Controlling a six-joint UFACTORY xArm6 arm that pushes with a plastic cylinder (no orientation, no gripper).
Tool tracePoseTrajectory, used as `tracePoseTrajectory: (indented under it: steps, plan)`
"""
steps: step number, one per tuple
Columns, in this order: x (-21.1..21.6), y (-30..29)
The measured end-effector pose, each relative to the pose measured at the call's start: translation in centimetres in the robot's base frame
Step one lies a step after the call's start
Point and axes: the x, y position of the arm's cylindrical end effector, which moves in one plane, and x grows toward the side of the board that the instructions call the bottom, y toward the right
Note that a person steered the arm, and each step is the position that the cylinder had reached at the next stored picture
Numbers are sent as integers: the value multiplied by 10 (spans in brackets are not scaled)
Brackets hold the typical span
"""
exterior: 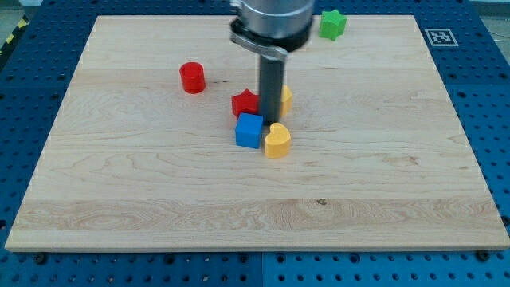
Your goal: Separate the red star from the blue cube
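Currently, star (245, 103): red, touching the cube (249, 130) at its top edge.
Tip (269, 122): just right of cube; no jaws fitted.
Handling: judged light, rigid, easily slid.
Contact: star's cube-facing side is advised.

Bright, even light falls from above; the board (159, 183) is evenly lit with no glare, and the blocks cast only short, soft shadows. Focus is sharp across the view; the edges run straight, without visible distortion.

A robotics lab: wooden board (159, 199) on blue perforated bench (486, 104), fiducial marker (438, 37)
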Motion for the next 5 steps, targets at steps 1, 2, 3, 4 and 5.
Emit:
tracePoseTrajectory:
  steps: [1, 2, 3, 4, 5]
  plan:
    - [-49, -25]
    - [-73, -28]
    - [-71, -25]
    - [-60, -42]
    - [-30, -67]
